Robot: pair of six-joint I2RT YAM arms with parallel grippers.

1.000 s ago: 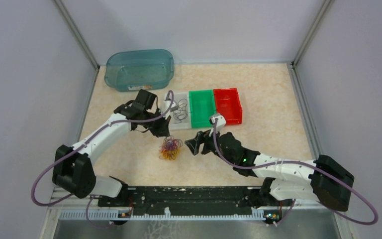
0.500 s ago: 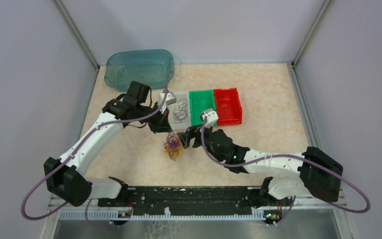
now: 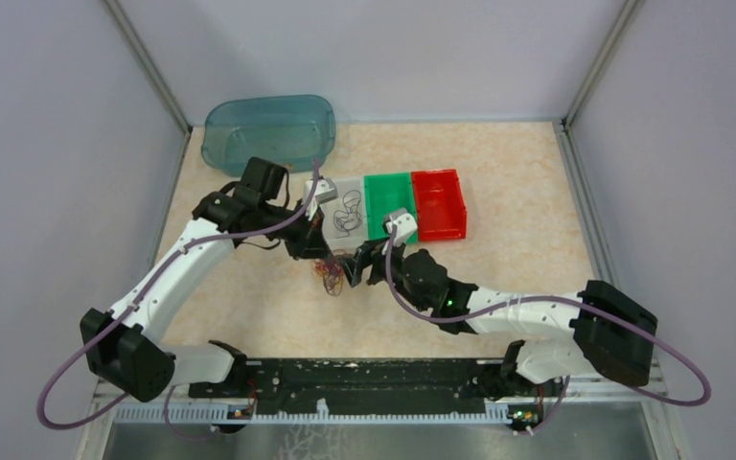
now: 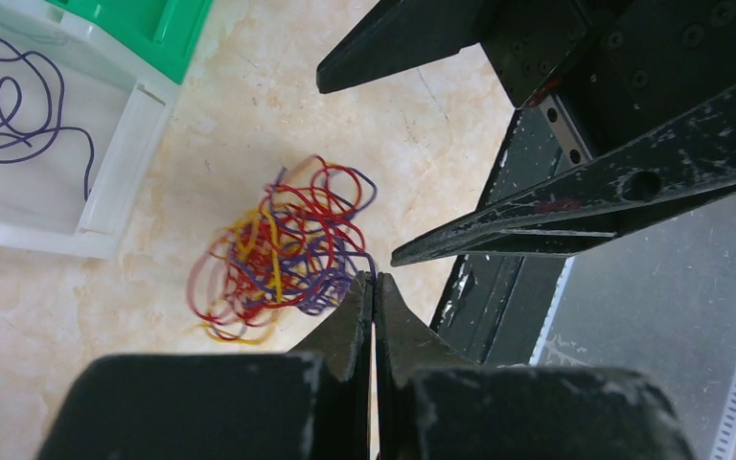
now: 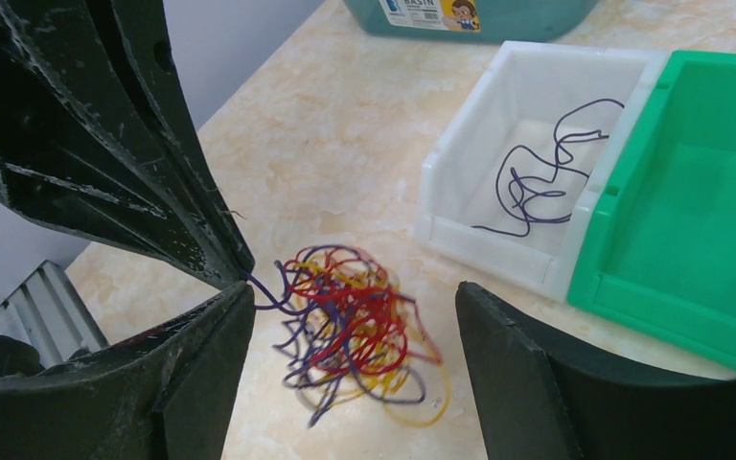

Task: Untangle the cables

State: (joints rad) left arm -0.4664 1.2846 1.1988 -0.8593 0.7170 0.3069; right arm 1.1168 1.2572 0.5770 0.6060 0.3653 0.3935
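If the purple strand (image 5: 266,290) is pulled with the rest unanchored, the whole clump of tangled cables (image 4: 278,249) may be dragged along, or the thin wire lost. The clump hangs above the counter (image 5: 326,144) just beside the white bin (image 5: 460,192). The strand is pinched in the left gripper (image 4: 374,287), jaws together. The right gripper (image 5: 355,290) is spread wide astride the clump, and only the left one is angled down.
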